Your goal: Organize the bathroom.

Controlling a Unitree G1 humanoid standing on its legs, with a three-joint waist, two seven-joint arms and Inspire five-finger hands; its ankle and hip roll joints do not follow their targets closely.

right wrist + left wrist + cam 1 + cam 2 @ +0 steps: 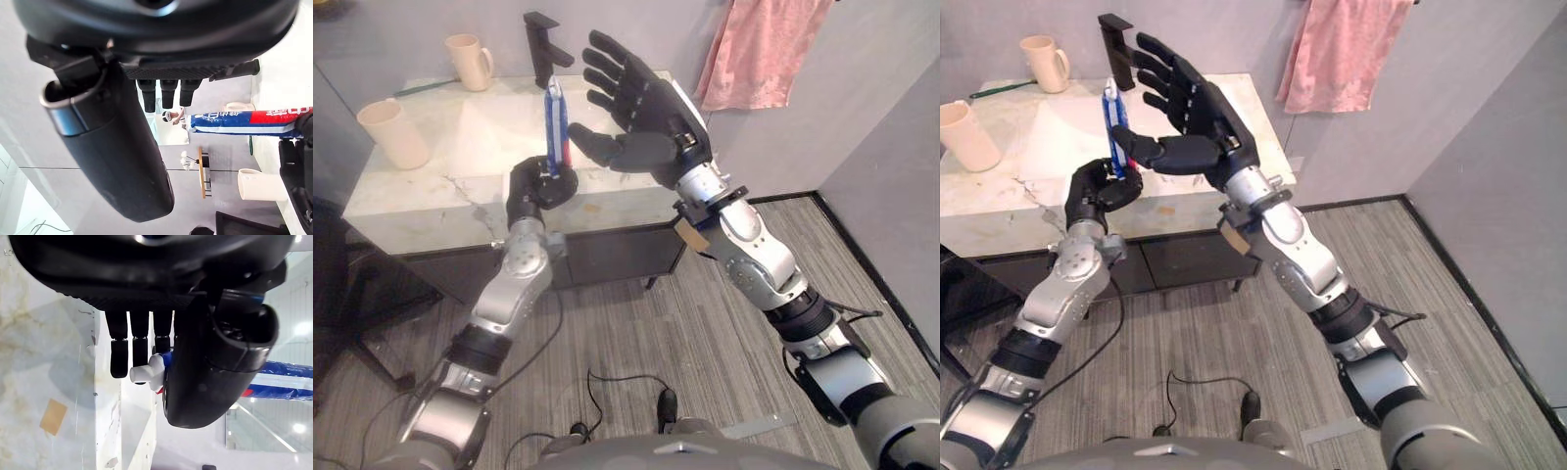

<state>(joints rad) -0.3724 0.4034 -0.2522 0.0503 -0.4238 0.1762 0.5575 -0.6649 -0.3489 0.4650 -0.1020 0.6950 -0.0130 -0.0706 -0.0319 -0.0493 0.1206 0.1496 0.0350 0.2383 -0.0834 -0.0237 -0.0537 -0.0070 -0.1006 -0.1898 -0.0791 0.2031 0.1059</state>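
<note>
A blue, white and red toothpaste tube [556,122] stands upright over the front of the marble counter [421,201]. My left hand [533,186] is shut on its lower end. In the left wrist view the fingers [139,345] curl beside the tube's white cap [146,372]. My right hand [641,113] is raised just right of the tube, open with fingers spread, its thumb pointing at the tube's lower part and still well short of it. The right wrist view shows the tube [244,122] past the straight fingers [168,93].
Two cream cups stand on the counter, one at the left edge [393,132] and one at the back [470,61]. A green toothbrush [426,86] lies by the back cup. A black faucet [543,49] rises behind the sink. A pink towel [759,49] hangs on the wall to the right.
</note>
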